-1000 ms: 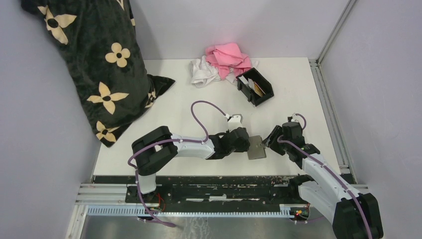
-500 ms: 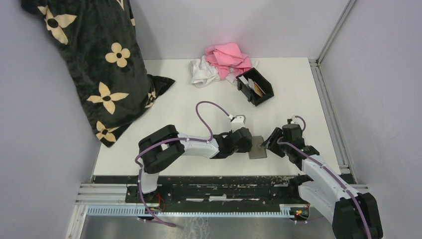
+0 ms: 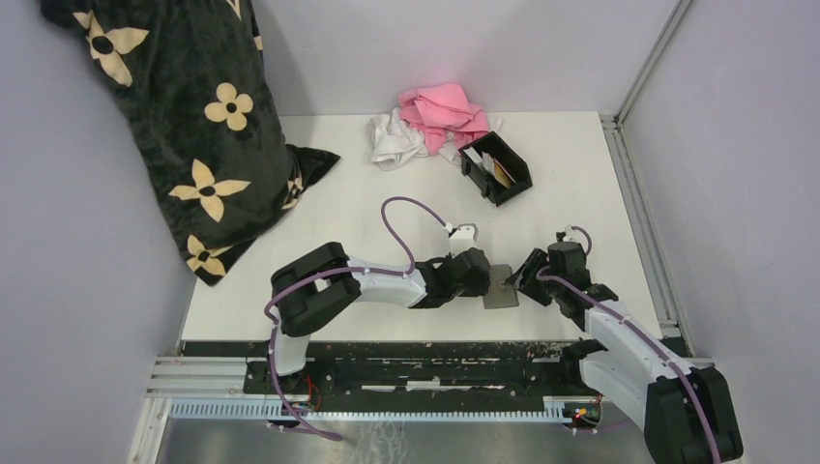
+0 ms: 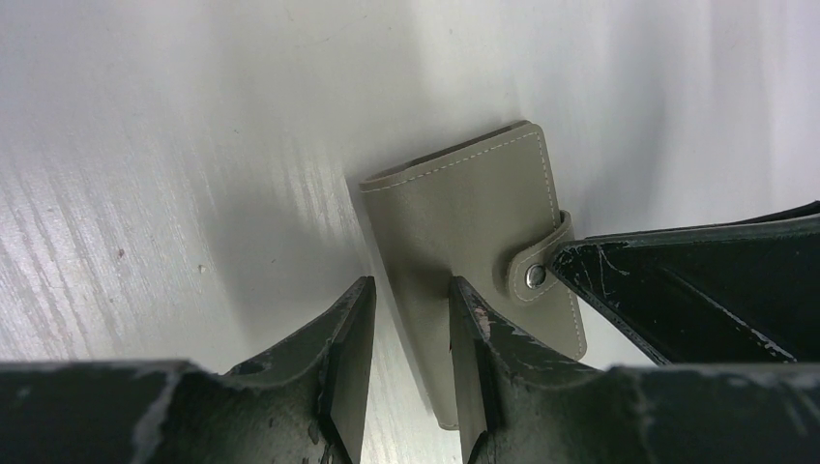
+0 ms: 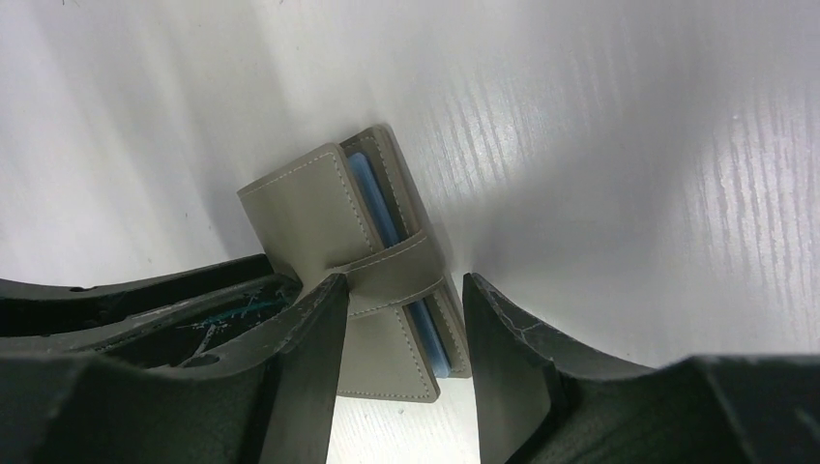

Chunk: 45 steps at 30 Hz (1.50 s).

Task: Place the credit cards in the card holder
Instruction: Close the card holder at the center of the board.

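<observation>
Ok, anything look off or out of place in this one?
The grey wallet between the left claw and the right claw is snapped shut, a light blue edge showing inside. The black card holder sits skewed beside the pink cloth. Nothing spilled.

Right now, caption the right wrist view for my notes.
Open right gripper straddles the strap of a shut grey wallet, blue edge showing, on a white table.

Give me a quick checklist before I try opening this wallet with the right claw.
1. Wallet lies between left claw and right claw: ok.
2. Snap undone: not ok, fastened.
3. Right claw straddles the strap: ok; contact cannot tell.
4. Left claw pinning the wallet: cannot tell; one finger overlaps its edge.
5. Blue card visible inside: ok.
6. Card holder at the back, top open: ok.
</observation>
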Motion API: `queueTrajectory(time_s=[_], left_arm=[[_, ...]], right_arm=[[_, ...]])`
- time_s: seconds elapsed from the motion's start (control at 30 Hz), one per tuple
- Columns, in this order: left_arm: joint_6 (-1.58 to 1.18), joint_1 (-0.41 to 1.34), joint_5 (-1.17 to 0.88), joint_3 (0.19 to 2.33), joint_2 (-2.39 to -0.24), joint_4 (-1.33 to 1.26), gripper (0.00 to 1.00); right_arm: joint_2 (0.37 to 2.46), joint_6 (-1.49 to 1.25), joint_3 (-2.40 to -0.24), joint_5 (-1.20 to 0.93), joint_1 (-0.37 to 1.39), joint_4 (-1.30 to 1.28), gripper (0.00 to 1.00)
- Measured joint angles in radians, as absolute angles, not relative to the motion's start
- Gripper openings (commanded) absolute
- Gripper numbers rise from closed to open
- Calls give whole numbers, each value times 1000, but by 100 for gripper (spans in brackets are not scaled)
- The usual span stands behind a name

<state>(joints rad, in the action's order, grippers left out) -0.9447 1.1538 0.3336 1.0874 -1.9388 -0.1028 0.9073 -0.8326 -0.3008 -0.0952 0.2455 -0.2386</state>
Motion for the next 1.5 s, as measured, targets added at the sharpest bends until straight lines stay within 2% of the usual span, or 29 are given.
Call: queueTrajectory(time_s=[1.5], left_arm=[[-945,1158,336,1107,-1956,-104,41]], right_arm=[[964,-833,-282,-135,234,-131,54]])
